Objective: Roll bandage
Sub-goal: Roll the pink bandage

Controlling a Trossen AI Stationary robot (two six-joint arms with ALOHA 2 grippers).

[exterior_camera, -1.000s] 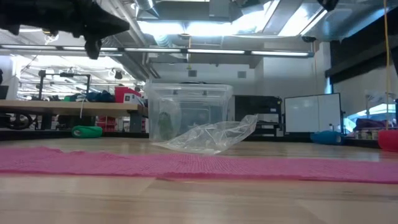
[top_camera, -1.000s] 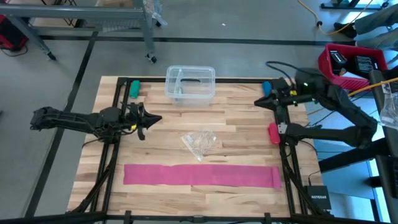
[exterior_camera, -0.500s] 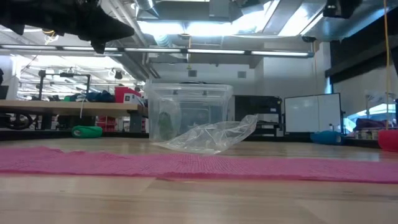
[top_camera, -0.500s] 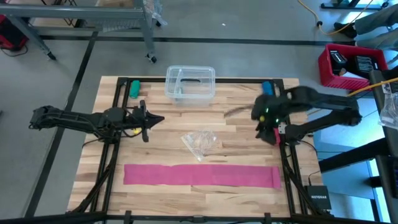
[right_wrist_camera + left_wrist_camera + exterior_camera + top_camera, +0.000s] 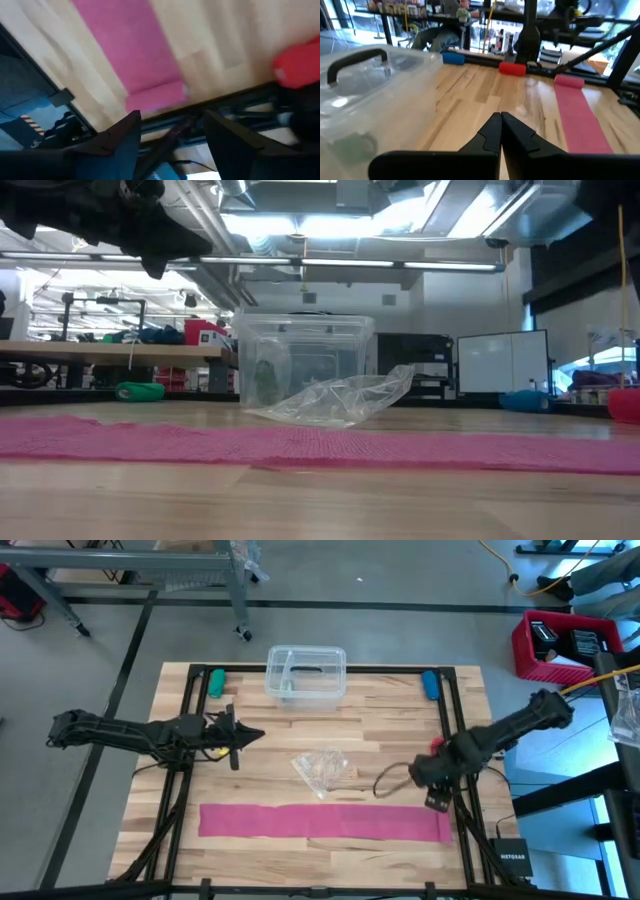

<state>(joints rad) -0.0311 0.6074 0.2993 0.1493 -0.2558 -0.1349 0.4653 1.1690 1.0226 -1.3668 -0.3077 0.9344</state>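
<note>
The pink bandage [image 5: 325, 821] lies mostly unrolled along the near part of the table, with a short roll at its right end; it also shows as a strip in the low view [image 5: 300, 446] and the left wrist view [image 5: 577, 115]. My right gripper [image 5: 435, 798] hovers open, pointing down, over the bandage's right end [image 5: 155, 95], and its fingers [image 5: 125, 137] touch nothing. My left gripper [image 5: 256, 734] is shut and empty; it hangs above the table's left middle [image 5: 500, 120], far from the bandage.
A crumpled clear wrapper [image 5: 322, 770] lies mid-table just beyond the bandage. A clear lidded box [image 5: 306, 673] stands at the far edge. A red stubby object [image 5: 300, 65] sits by the right frame rail [image 5: 452, 730]. Green [image 5: 215, 683] and blue [image 5: 430, 683] items lie at the far corners.
My right arm has swung from the table's far right corner toward the near edge and come down, so that its gripper now stands over the bandage's right end. The bandage, the wrapper and the box have not moved.
</note>
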